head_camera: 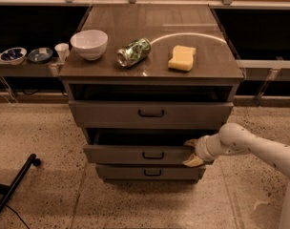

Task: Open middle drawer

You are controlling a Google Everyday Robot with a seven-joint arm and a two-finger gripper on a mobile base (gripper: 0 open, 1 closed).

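Note:
The middle drawer (135,154) is the second of three stacked fronts, grey-brown with a small dark bar handle (153,155) at centre. It stands pulled out a little, with a dark gap above it. My gripper (191,151) comes in from the right on a white arm (252,147) and sits at the drawer front's right end, one yellowish finger (191,142) above the front's top edge and one (192,162) below it. The top drawer (150,112) also stands slightly out. The lowest drawer (147,172) sits further back.
On the cabinet top stand a white bowl (89,44), a lying green can (133,52) and a yellow sponge (182,57). Small bowls (14,55) and a white cup (62,50) sit on a shelf at left. A black leg (14,186) crosses the speckled floor at lower left.

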